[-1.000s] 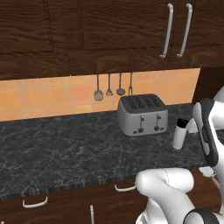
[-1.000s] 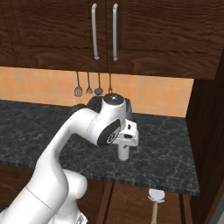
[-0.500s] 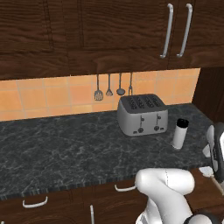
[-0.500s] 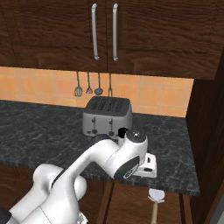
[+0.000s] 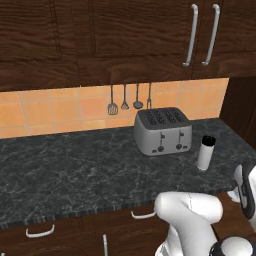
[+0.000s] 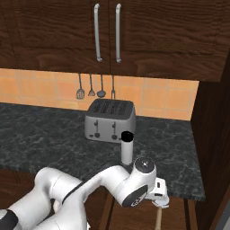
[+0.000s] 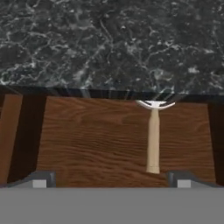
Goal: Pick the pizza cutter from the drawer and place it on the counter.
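Lowered end effector (image 7: 109, 179) above drawer (image 7: 96, 140), in front of counter (image 7: 109, 39)

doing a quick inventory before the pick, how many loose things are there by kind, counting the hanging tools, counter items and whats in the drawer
dark long-handled hanging utensils: 4
silver four-slot toaster: 1
white cylinder with black cap: 1
tan-handled pizza cutter in the drawer: 1
total: 7
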